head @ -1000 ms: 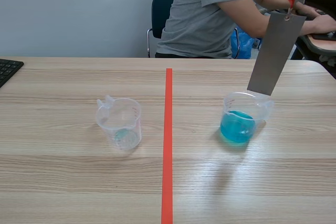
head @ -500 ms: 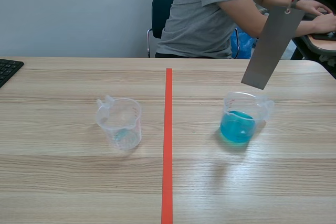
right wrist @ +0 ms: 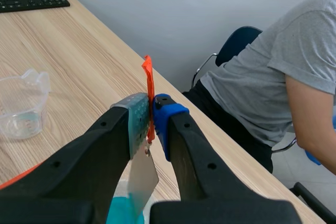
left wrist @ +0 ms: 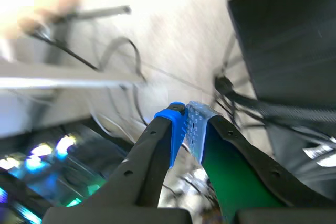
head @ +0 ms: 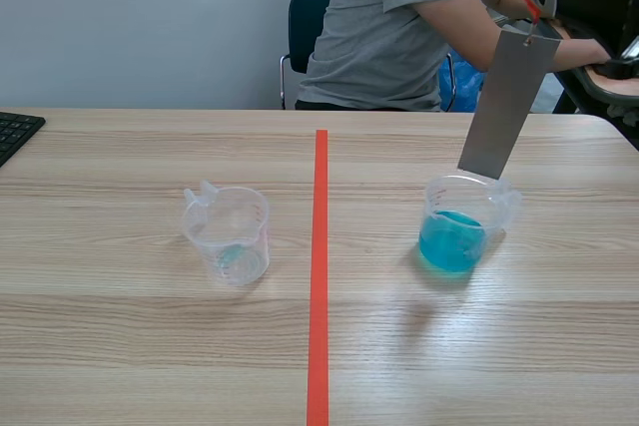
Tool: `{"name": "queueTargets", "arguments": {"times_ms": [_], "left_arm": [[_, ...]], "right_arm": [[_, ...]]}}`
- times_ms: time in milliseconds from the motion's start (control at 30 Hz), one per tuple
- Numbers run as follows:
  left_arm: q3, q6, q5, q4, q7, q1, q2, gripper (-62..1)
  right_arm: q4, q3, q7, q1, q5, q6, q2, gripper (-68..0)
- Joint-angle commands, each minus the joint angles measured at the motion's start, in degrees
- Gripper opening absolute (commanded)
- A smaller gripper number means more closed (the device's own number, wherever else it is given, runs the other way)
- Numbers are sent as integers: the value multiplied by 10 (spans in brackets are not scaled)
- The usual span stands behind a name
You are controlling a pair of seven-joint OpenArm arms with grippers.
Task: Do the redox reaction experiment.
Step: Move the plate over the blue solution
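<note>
No words, brands or numbers can be read. The clear beaker (head: 227, 233), at nine o'clock from the blue-filled beaker (head: 459, 224), bears red graduation marks too small to make out.

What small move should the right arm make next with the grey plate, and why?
Probably lower it straight down. The right claw is shut on the orange tag, and the grey plate hangs over the beaker of blue liquid, not yet in the liquid.

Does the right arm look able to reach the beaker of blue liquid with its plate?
Probably yes. The right gripper is shut on the orange-red tag of the grey plate, whose lower edge hangs near the open mouth of the beaker of blue liquid. Nothing stands between them.
</note>
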Motion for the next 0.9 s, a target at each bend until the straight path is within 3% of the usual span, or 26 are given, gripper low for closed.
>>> {"name": "queueTargets", "arguments": {"times_ms": [0, 200, 433, 700, 867], "left_arm": [[-5, 10, -5, 29, -8, 30, -12, -591], [-11, 52, -57, 102, -15, 96, -45, -591], [-36, 52, -119, 145, -76, 149, -82, -591], [-36, 62, -151, 228, -103, 165, -119, -591], [-36, 60, -154, 294, -113, 165, -140, -591]], "right_arm": [[5, -4, 9, 13, 8, 3, 8, -671], [5, -5, 9, 13, 9, 3, 8, -671], [5, -5, 9, 13, 8, 3, 8, -671], [5, -5, 9, 13, 9, 3, 8, -671], [5, -5, 9, 13, 9, 3, 8, -671]]}}
